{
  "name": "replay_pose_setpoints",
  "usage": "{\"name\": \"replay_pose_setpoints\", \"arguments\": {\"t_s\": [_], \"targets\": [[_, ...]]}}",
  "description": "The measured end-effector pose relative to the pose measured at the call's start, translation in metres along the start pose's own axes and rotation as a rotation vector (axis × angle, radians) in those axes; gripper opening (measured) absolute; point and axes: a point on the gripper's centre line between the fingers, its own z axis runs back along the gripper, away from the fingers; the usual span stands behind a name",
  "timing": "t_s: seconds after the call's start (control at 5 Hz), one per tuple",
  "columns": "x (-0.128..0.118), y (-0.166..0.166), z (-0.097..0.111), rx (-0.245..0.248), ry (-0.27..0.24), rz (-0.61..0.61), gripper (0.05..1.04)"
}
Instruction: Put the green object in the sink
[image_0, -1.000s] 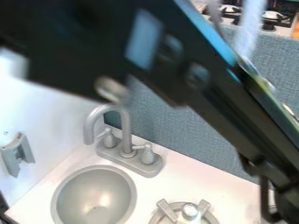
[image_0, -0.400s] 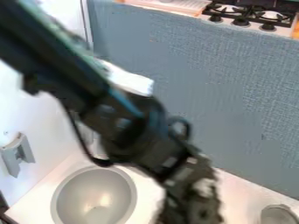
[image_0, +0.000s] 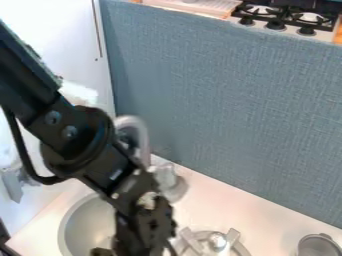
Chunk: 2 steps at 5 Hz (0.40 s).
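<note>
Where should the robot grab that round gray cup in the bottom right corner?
I'd pinch the rim of the cup, coming straight down from above. Its round opening faces up, so the raised edge looks easy to squeeze between inside and outside.

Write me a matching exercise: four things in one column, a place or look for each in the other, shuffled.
Things:
1. sink
2. tap
3. stove
4. panel

Places and looks:
A. arched and grey, partly behind the arm
B. blue-grey, upright behind the counter
C. round, grey and hollow, at the lower left
D. black grates, at the top right

Right pairs: 1-C, 2-A, 3-D, 4-B
</note>
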Motion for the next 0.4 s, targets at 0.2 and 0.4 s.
{"name": "replay_pose_setpoints", "arguments": {"t_s": [0.2, 0.4], "targets": [[0.007, 0.013, -0.015, -0.012, 0.015, 0.007, 0.098], [0.019, 0.02, -0.023, -0.028, 0.022, 0.027, 0.098]]}}
